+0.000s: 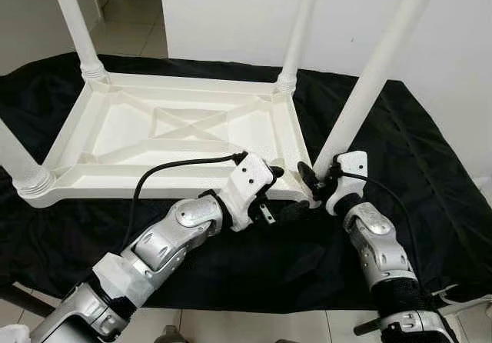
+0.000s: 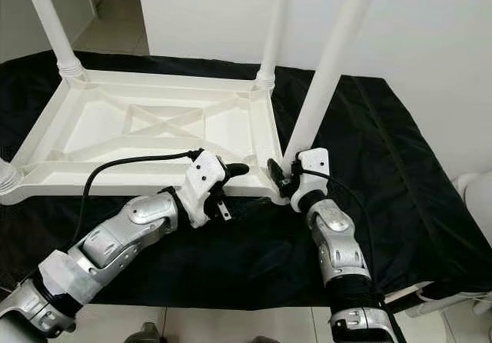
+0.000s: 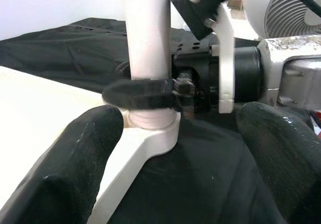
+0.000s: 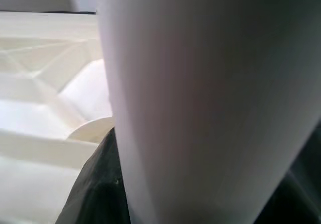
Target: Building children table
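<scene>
White unmarked table leg (image 1: 369, 89)

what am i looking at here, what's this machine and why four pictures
This is a humanoid robot with two silver arms, each ending in black two-fingered jaws. Two pictures come from cameras in its head, looking down; the other two come from cameras on its wrists.

On a black cloth lies an upside-down white plastic children's table, its white round legs pointing up. The right gripper is closed around the base of the near right table leg, where it enters the corner socket; the right wrist view sits so close that the leg is a white blur. The left gripper hovers beside that corner with its jaws open, holding nothing, and its wrist camera looks at the clamped leg.
</scene>
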`<state>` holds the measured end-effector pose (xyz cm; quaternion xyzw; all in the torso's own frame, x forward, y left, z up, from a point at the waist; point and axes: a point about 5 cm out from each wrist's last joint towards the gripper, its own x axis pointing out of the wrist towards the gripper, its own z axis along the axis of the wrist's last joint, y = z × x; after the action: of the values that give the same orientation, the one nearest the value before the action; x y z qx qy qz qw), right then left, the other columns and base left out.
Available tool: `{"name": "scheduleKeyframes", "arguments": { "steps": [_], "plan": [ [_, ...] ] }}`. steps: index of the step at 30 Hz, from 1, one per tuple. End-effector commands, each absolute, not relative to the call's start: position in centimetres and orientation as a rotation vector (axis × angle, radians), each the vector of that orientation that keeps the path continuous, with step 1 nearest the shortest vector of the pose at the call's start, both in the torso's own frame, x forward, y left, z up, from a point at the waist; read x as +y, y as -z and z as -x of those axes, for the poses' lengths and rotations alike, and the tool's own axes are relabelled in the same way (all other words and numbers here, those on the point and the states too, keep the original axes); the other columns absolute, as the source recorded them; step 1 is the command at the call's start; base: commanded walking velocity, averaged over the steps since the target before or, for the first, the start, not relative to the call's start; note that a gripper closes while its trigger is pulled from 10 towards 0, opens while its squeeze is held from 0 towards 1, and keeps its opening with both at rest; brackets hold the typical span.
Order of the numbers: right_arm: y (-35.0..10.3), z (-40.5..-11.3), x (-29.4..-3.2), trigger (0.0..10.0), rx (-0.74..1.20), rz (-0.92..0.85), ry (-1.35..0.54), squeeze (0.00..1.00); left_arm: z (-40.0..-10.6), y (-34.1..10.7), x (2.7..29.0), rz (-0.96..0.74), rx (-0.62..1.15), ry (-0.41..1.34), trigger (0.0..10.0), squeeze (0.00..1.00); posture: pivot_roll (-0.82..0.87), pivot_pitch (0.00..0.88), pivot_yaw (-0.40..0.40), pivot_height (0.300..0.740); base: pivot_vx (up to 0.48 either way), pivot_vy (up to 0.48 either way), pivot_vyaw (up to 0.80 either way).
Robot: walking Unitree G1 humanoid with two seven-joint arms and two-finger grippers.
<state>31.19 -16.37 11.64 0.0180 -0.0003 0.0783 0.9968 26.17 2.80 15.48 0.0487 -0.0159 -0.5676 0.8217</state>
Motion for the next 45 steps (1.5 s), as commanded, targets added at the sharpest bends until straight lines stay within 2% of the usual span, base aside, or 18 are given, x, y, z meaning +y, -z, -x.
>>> {"name": "scheduleKeyframes", "arguments": {
  "steps": [1, 5, 7, 9, 11, 17, 26, 27, 43, 44, 45],
  "plan": [
    [-10.7, -30.8, -17.4, 10.0, 0.066, -0.056, -0.032, 0.0, -24.9, -15.5, 2.5, -0.126, -0.029, 1.433, 10.0, 0.0, 0.05, 0.0, -0.076, 0.74, 0.0, 0.0, 0.0],
    [-11.1, -30.5, -16.6, 10.0, 0.061, -0.074, 0.103, 0.0, -24.8, -15.4, 2.4, -0.125, -0.027, 1.437, 10.0, 0.0, 0.05, 0.0, -0.08, 0.74, 0.0, 0.0, 0.0],
    [-11.2, -29.9, -16.0, 10.0, 0.075, -0.081, 0.262, 0.0, -24.7, -15.3, 2.3, -0.126, -0.026, 1.44, 10.0, 0.0, 0.05, 0.0, -0.089, 0.74, 0.0, 0.0, 0.0],
    [-11.2, -29.8, -15.9, 10.0, 0.078, -0.081, 0.289, 0.0, -24.7, -15.3, 2.3, -0.126, -0.026, 1.44, 10.0, 0.0, 0.05, 0.0, -0.089, 0.74, 0.0, 0.0, 0.0],
    [-10.5, -29.2, -15.0, 10.0, 0.128, -0.161, 0.401, 0.0, -24.7, -15.3, 2.3, -0.123, -0.027, 1.438, 10.0, 0.0, 0.05, 0.0, -0.092, 0.74, 0.0, 0.0, 0.0],
    [-11.8, -29.4, -13.5, 10.0, 0.056, -0.149, 0.264, 0.0, -24.5, -15.2, 2.2, -0.12, -0.025, 1.444, 10.0, 0.0, 0.04, 0.0, -0.088, 0.74, 0.0, 0.0, 0.0],
    [-12.6, -29.1, -14.5, 10.0, 0.01, -0.115, 0.269, 0.0, -24.8, -15.2, 2.3, -0.13, -0.027, 1.444, 10.0, 0.0, 0.04, 0.0, -0.09, 0.74, 0.0, 0.0, 0.0],
    [-12.6, -29.0, -14.5, 10.0, 0.004, -0.123, 0.257, 1.0, -24.8, -15.1, 2.3, -0.131, -0.028, 1.444, 10.0, 0.0, 0.04, 0.0, -0.09, 0.74, 0.0, 0.0, 0.0],
    [-10.8, -27.2, -14.7, 10.0, 0.012, -0.057, 0.065, 1.0, -24.8, -14.4, 2.6, -0.151, -0.015, 1.426, 10.0, 0.0, 0.04, 0.0, -0.087, 0.74, 0.0, 0.0, 0.0],
    [-10.5, -26.8, -15.2, 10.0, 0.007, -0.031, 0.027, 0.0, -24.9, -14.4, 2.8, -0.154, -0.015, 1.41, 10.0, 0.0, 0.03, 0.0, -0.083, 0.74, 0.0, 0.0, 0.0],
    [-10.2, -26.4, -15.7, 10.0, 0.005, -0.012, -0.018, 0.0, -25.0, -14.4, 2.9, -0.159, -0.018, 1.393, 10.0, 0.0, 0.03, 0.0, -0.081, 0.74, 0.0, 0.0, 0.0]
  ]
}}
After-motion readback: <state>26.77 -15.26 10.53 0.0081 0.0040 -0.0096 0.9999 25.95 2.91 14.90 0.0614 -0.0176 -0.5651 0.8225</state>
